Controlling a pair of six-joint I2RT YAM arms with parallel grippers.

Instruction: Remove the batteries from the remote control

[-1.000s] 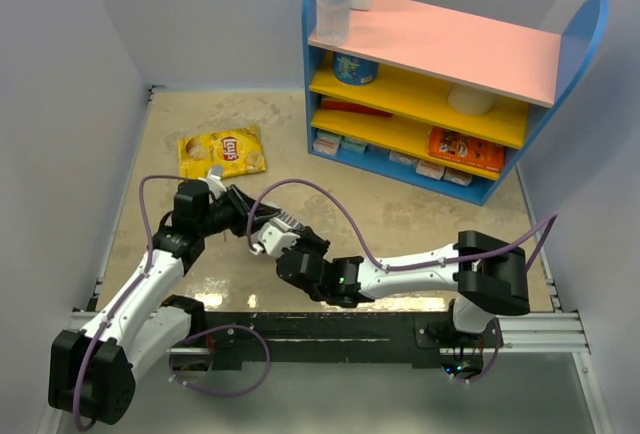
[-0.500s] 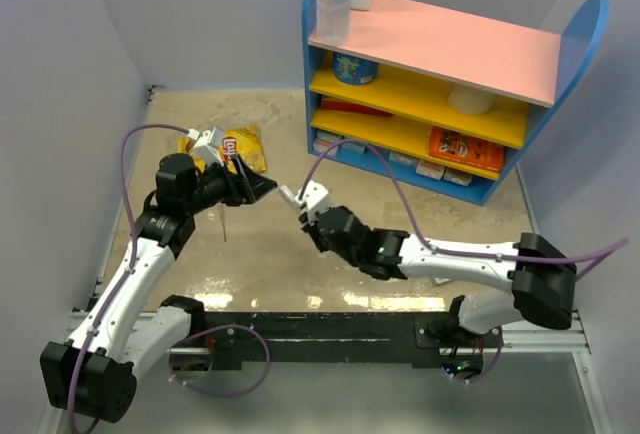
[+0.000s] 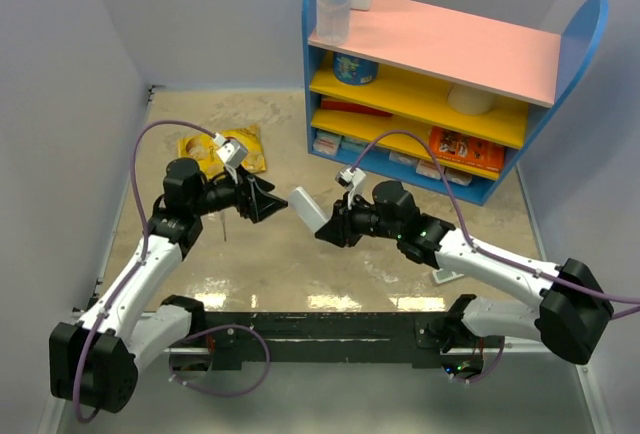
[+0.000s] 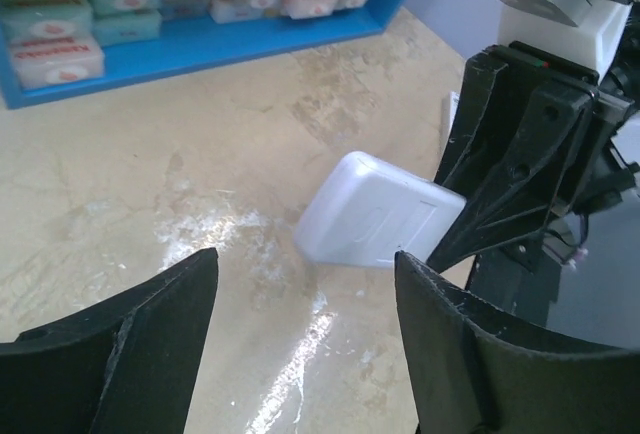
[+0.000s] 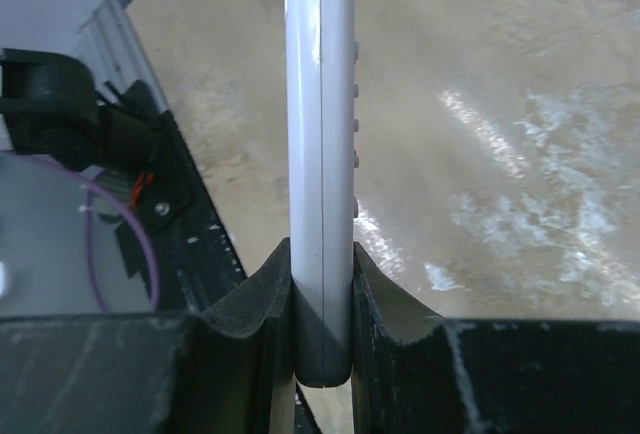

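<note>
Remote control [image 3: 309, 211] shifted slightly right above glossy, perhaps wet, beige table [image 3: 280, 134].

my left arm [image 3: 130, 289] and right arm [image 3: 495, 266] in white shells, black at the joints, purple cable [image 3: 400, 135] looping off each, black base rail [image 3: 330, 329], my fingers [image 4: 110, 354] matte black, grainy, wedge-shaped

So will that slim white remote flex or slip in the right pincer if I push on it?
The slim white plastic remote control is probably stiff: its edge runs dead straight. It may pivot or slip, since the right pincer clamps only one end, on smooth plastic. It is likely light, as it is held out unsupported.
</note>
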